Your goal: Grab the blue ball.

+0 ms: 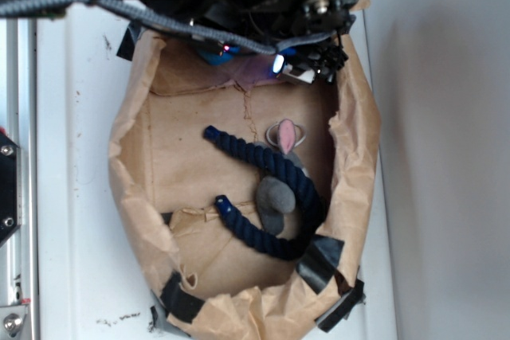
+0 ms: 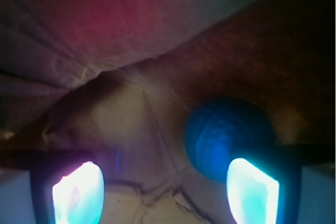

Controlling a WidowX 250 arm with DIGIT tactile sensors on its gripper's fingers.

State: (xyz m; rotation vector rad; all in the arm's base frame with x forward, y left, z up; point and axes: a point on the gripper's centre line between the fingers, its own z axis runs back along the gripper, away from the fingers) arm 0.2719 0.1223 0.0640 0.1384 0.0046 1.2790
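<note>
The blue ball [image 2: 226, 135] lies on the brown paper floor in the wrist view, right of centre. It sits just beyond my right fingertip, which overlaps its lower edge. My gripper [image 2: 165, 195] is open, with both glowing pads [image 2: 79, 195] wide apart and only bare paper between them. The ball is off to the right side of the gap, not centred in it. In the exterior view my gripper [image 1: 249, 63] is low at the far end of the paper-lined bin. The black arm hides most of that corner.
A dark navy twisted rope [image 1: 263, 189] curls across the middle of the bin around a grey plush mouse [image 1: 279, 197] with a pink ear. Crumpled paper walls [image 1: 131, 157] ring the bin, and one rises close ahead of my fingers [image 2: 105, 35]. Black tape [image 1: 323, 264] patches the near rim.
</note>
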